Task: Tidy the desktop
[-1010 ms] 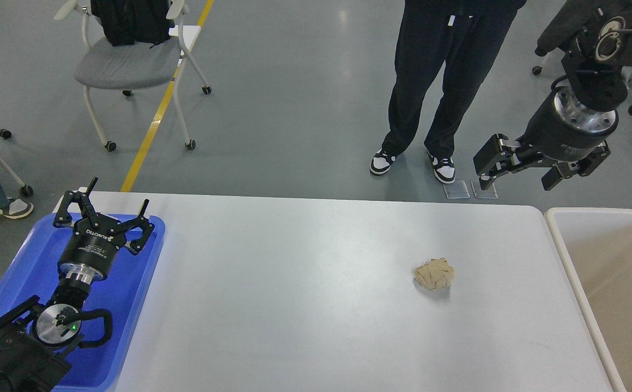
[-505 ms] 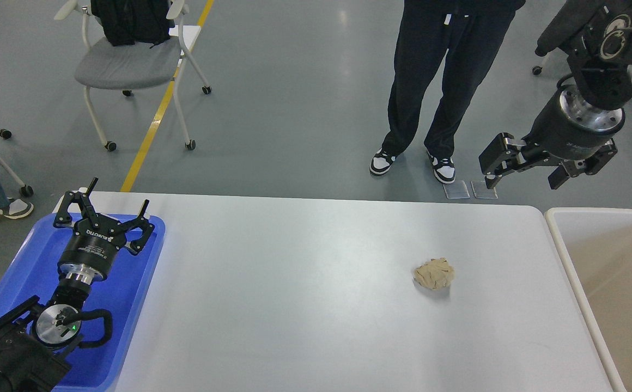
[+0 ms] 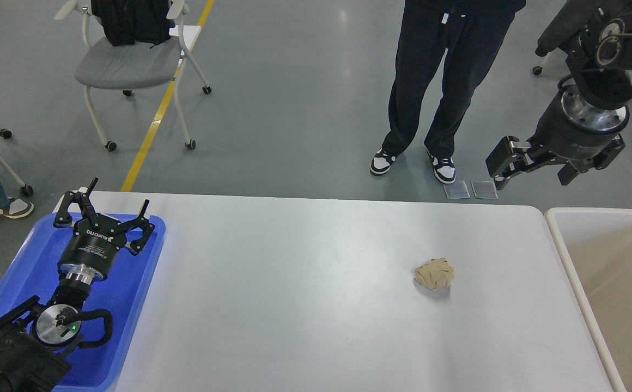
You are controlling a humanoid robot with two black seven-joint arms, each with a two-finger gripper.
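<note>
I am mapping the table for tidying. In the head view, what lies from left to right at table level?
Blue tray with the open left claw above it → bare desktop → crumpled beige paper ball → beige bin.

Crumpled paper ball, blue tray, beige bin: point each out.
Crumpled paper ball (image 3: 435, 274), head view, middle of the wad.
Blue tray (image 3: 27, 261), head view, bare floor.
Beige bin (image 3: 558, 239), head view, cream left rim.

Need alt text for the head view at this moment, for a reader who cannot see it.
A crumpled beige paper ball lies alone on the white desktop, right of centre. The left gripper hovers open over a blue tray at the left edge, while the right gripper hangs open beyond the table's far right corner, near a beige bin. A person in black trousers stands behind the table.
</note>
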